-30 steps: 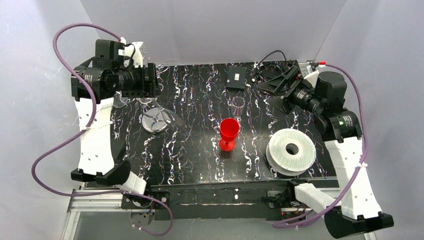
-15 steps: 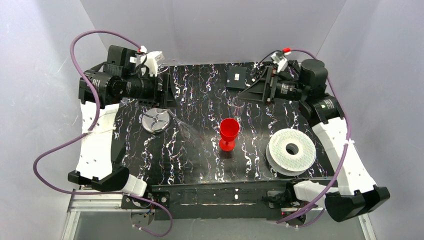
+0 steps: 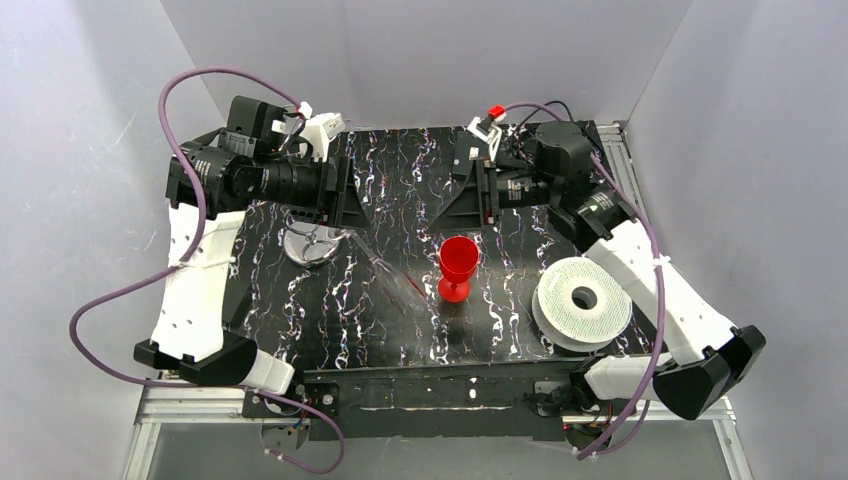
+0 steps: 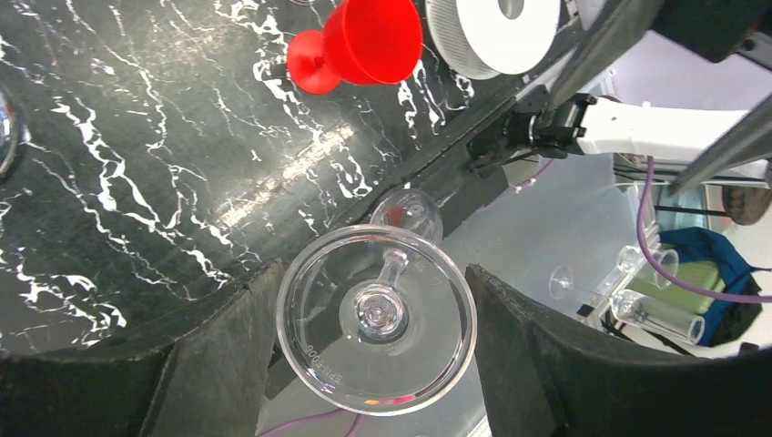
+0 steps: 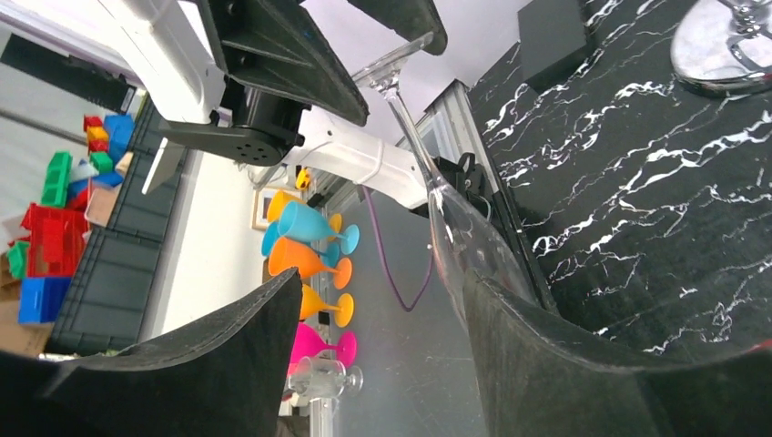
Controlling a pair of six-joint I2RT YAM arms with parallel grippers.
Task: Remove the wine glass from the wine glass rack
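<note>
Wine glass (image 4: 378, 314), clear, round-footed, marbled table (image 4: 137, 137)

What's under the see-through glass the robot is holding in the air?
Only the black marbled table; you see it right through the wine glass. The left gripper hides the table beneath the glass's foot, and part of the wine glass rack.

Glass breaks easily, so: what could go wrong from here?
The left tool grips the glass only by its foot's rim, bowl tilted out in the air; it could pivot or slip. The right tool, jaws open, is near the bowl; a bump could knock it loose. The red cup stands close by and could be toppled.
</note>
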